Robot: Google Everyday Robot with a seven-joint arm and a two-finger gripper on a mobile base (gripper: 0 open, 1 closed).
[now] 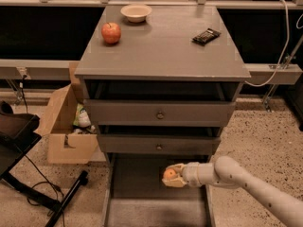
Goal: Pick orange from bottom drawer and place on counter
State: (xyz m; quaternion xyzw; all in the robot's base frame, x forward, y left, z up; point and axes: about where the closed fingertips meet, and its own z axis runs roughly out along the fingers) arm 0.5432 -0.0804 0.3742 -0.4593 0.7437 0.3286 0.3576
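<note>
The orange [169, 174] is small and round, held between the fingers of my gripper [172, 175], which is shut on it. The gripper holds it lifted above the grey floor of the open bottom drawer [142, 207], just below the front of the middle drawer. My white arm [246, 186] reaches in from the lower right. The counter [161, 46] is the flat grey top of the cabinet, well above the gripper.
On the counter stand a red apple [111, 32], a beige bowl [136, 13] and a dark snack bar [206, 36]. Two shallower drawers [158, 113] stick out slightly above the gripper. An open cardboard box [66, 126] and a black stand [28, 174] are on the floor at left.
</note>
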